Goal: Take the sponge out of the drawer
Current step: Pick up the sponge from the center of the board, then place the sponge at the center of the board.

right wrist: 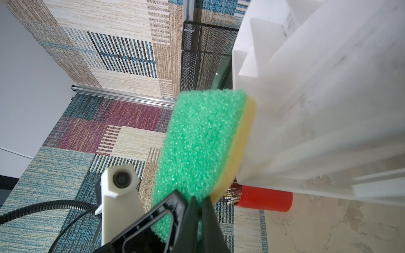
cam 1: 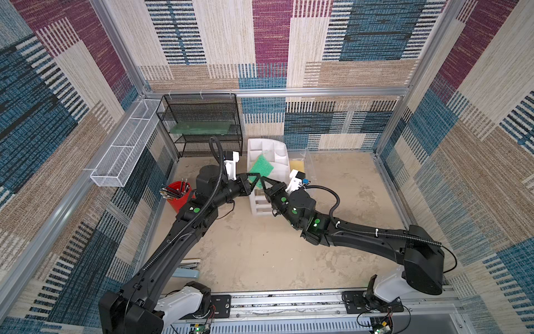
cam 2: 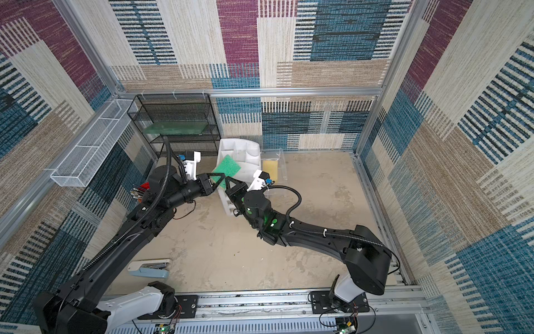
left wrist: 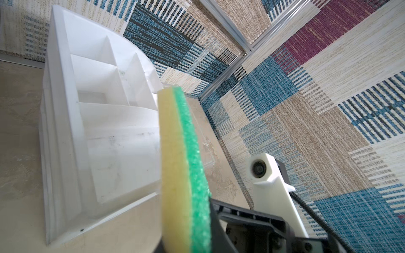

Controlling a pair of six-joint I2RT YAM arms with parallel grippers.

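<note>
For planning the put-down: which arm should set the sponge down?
Probably left. The left fingers and right fingers both pinch the sponge by the drawer, but bare table lies rightward, the way the left arm points; a red cup crowds the left.

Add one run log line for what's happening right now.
sponge: in air near drawer top | left gripper: shut on sponge | right gripper: shut on sponge
</note>
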